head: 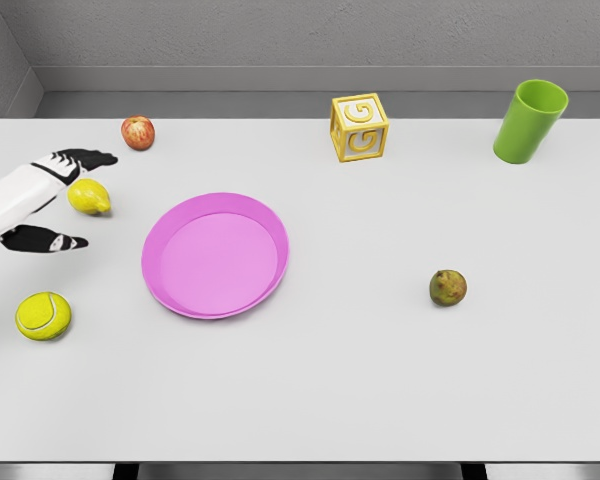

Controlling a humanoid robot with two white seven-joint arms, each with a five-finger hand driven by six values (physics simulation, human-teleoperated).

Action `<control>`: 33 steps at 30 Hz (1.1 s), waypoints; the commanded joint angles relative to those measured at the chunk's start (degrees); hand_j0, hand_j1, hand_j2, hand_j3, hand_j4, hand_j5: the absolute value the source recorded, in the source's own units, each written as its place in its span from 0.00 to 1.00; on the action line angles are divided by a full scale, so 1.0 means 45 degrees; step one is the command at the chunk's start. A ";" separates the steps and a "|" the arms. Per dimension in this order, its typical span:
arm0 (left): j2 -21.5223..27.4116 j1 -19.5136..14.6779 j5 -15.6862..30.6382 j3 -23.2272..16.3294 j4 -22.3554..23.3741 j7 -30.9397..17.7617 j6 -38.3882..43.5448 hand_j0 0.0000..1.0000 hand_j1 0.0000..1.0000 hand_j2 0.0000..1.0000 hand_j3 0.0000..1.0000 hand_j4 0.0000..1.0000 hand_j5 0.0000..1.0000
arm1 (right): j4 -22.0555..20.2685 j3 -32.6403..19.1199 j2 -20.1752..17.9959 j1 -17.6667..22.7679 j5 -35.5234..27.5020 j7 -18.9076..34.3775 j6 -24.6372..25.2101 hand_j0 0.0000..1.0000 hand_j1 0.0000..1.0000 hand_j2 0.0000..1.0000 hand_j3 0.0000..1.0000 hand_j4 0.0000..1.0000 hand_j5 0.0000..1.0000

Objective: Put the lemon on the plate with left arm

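Left hand (50, 200) in from left edge, fingers spread wide, bracketing lemon (89, 196) — upper fingers (88, 157) above it, thumb below, grip not closed. Lemon sits on white table (380, 380), just left of pink plate (215, 255), not on it. Apple (137, 132) beyond, tennis ball (43, 315) nearer. Letter block (359, 127), green cup (529, 121), pear (447, 288) well right.
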 commanded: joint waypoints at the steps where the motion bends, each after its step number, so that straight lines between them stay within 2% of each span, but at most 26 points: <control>1: -0.0158 0.0000 -0.0022 0.0002 -0.0020 -0.0018 0.0025 1.00 1.00 1.00 1.00 1.00 1.00 | 0.0010 -0.0063 0.0000 0.0019 -0.0010 0.0008 0.0001 1.00 1.00 1.00 1.00 1.00 1.00; 4: -0.0158 0.0000 -0.0022 0.0021 -0.0020 -0.0018 0.0025 1.00 1.00 1.00 1.00 1.00 1.00 | 0.0010 0.0035 0.0000 0.0000 0.0009 0.0008 0.0001 1.00 1.00 1.00 1.00 1.00 1.00; 7: -0.0529 -0.0020 -0.0100 0.0119 -0.0020 -0.0916 0.0025 1.00 1.00 1.00 1.00 1.00 1.00 | 0.0010 0.0035 0.0000 0.0019 0.0009 0.0008 0.0001 1.00 1.00 1.00 1.00 1.00 1.00; 10: -0.0393 -0.0059 -0.0471 0.0021 0.0000 -0.0916 0.0025 1.00 1.00 1.00 1.00 1.00 1.00 | 0.0010 0.0035 0.0000 0.0000 -0.0011 0.0008 0.0001 1.00 1.00 1.00 1.00 1.00 1.00; 11: 0.0328 -0.0039 -0.0491 -0.0057 0.0078 -0.0916 0.0025 1.00 1.00 1.00 1.00 1.00 1.00 | 0.0010 0.0035 0.0000 0.0019 0.0009 0.0008 0.0001 1.00 1.00 1.00 1.00 1.00 1.00; 12: 0.1267 -0.0078 -0.0472 -0.0720 0.0078 -0.0819 0.0025 1.00 1.00 1.00 1.00 1.00 1.00 | 0.0010 0.0016 0.0000 0.0020 0.0009 0.0008 0.0001 1.00 1.00 1.00 1.00 1.00 1.00; 14: 0.1893 -0.0644 -0.0491 -0.1326 0.0097 -0.0819 0.0025 1.00 1.00 1.00 1.00 1.00 1.00 | 0.0010 0.0035 0.0000 0.0019 -0.0010 0.0008 0.0001 1.00 1.00 1.00 1.00 1.00 1.00; 16: 0.1932 -0.1326 -0.1290 -0.1834 0.0097 -0.0819 0.0025 1.00 1.00 1.00 1.00 1.00 1.00 | 0.0010 0.0016 0.0000 0.0019 0.0009 0.0008 0.0001 1.00 1.00 1.00 1.00 1.00 1.00; 17: 0.1893 -0.2030 -0.1877 -0.2731 0.0097 -0.0819 0.0025 1.00 1.00 1.00 1.00 1.00 1.00 | 0.0010 0.0016 0.0000 0.0019 0.0009 0.0008 0.0001 1.00 1.00 1.00 1.00 1.00 1.00; 19: 0.1737 -0.3085 -0.2287 -0.4410 0.0117 -0.0819 0.0025 1.00 1.00 1.00 1.00 1.00 1.00 | 0.0010 0.0035 0.0000 0.0020 -0.0011 0.0008 0.0001 1.00 1.00 1.00 1.00 1.00 1.00; 20: 0.1581 -0.3378 -0.2327 -0.4861 0.0117 -0.0819 0.0025 1.00 1.00 1.00 1.00 1.00 1.00 | 0.0010 0.0035 0.0000 0.0000 0.0009 0.0008 0.0001 1.00 1.00 1.00 1.00 1.00 1.00; 21: 0.1522 -0.3477 -0.2347 -0.5057 0.0233 -0.0819 0.0025 1.00 1.00 1.00 1.00 1.00 1.00 | 0.0010 0.0035 0.0000 0.0019 -0.0011 0.0008 0.0001 1.00 1.00 1.00 1.00 1.00 1.00; 23: 0.1307 -0.3730 -0.2464 -0.5115 0.1190 -0.0838 0.0025 1.00 1.00 1.00 1.00 1.00 1.00 | 0.0010 0.0035 0.0000 0.0000 -0.0010 0.0008 0.0001 1.00 1.00 1.00 1.00 1.00 1.00; 26: 0.0760 -0.4668 -0.2679 -0.5877 0.2499 -0.0838 0.0025 1.00 1.00 1.00 1.00 1.00 1.00 | 0.0010 0.0035 0.0000 0.0019 -0.0010 0.0008 0.0001 1.00 1.00 1.00 1.00 1.00 1.00; 29: 0.0897 -0.4668 -0.2718 -0.5877 0.2675 -0.0838 0.0381 1.00 1.00 1.00 1.00 1.00 1.00 | 0.0010 0.0035 0.0000 0.0000 0.0009 0.0008 0.0001 1.00 1.00 1.00 1.00 1.00 1.00; 31: 0.0936 -0.4688 -0.2659 -0.5838 0.3456 -0.0799 0.0401 1.00 1.00 1.00 1.00 1.00 1.00 | 0.0010 0.0035 0.0000 0.0019 -0.0010 0.0008 0.0001 1.00 1.00 1.00 1.00 1.00 1.00; 33: 0.1033 -0.4688 -0.2600 -0.5799 0.3574 -0.0780 0.0401 1.00 1.00 1.00 1.00 1.00 1.00 | 0.0010 0.0035 0.0000 0.0019 0.0009 0.0008 0.0001 1.00 1.00 1.00 1.00 1.00 1.00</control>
